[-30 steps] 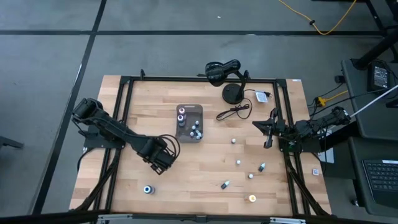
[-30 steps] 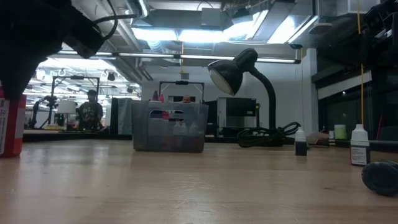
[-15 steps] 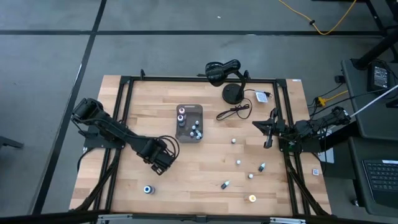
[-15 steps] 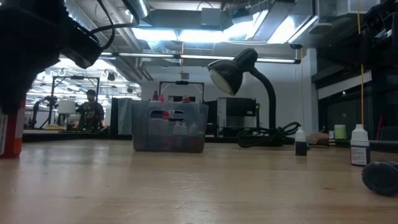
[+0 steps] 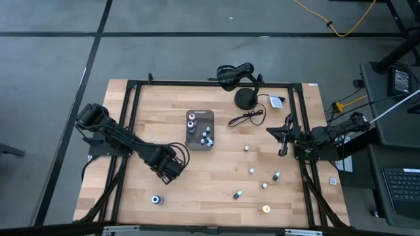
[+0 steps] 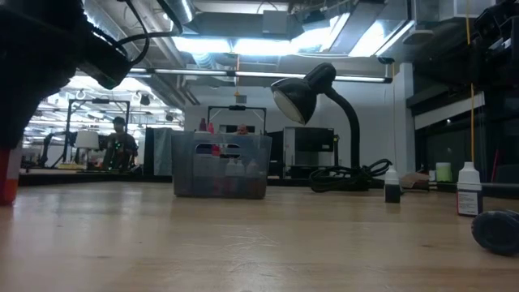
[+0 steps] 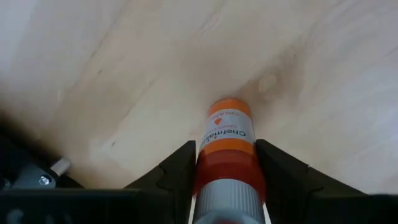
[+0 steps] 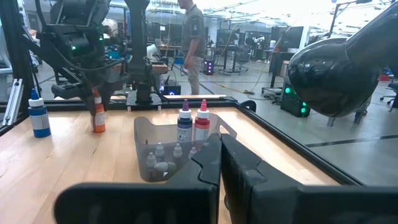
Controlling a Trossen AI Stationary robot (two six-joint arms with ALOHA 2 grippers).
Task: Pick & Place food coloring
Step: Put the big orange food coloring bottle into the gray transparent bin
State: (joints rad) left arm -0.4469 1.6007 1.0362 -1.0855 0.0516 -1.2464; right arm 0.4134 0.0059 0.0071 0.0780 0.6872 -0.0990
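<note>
The left gripper (image 5: 170,167) hangs over the left half of the wooden table (image 5: 216,196), between the table's middle and its near edge. Its fingers (image 7: 177,171) are clamped on an orange-capped bottle (image 7: 227,146), held upright with its label toward the wrist camera and the boards close beneath it. In the low view this bottle (image 6: 8,174) shows at the far left edge, under the dark bulk of the arm. Nearer the near-left corner stands a blue-capped bottle (image 5: 155,199), alone and well apart from the gripper.

Toward the middle of the table, nearer the far edge, sits the gray tray (image 5: 200,129). It holds several bottles: two taller ones, a purple-capped bottle (image 8: 185,124) and a red-capped bottle (image 8: 202,122), stand at one end, and small white-capped bottles (image 8: 160,152) lie low inside it.

Behind the tray, at the far edge, stands a black desk lamp (image 5: 236,75) with its round base (image 5: 246,98) and a cable (image 5: 246,118) curling across the boards.

On the right half, loose bottles are scattered and well apart from one another: one (image 5: 247,148) near the middle, one (image 5: 251,171) below it, a dark one (image 5: 276,176) with a pale cap lying on its side, one (image 5: 265,185) just beside it, another lying on its side (image 5: 237,195), and a yellow-capped one (image 5: 266,209) near the near edge.

The right gripper (image 5: 283,136) waits at the table's right edge; its fingers (image 8: 245,171) lie together, holding nothing.
</note>
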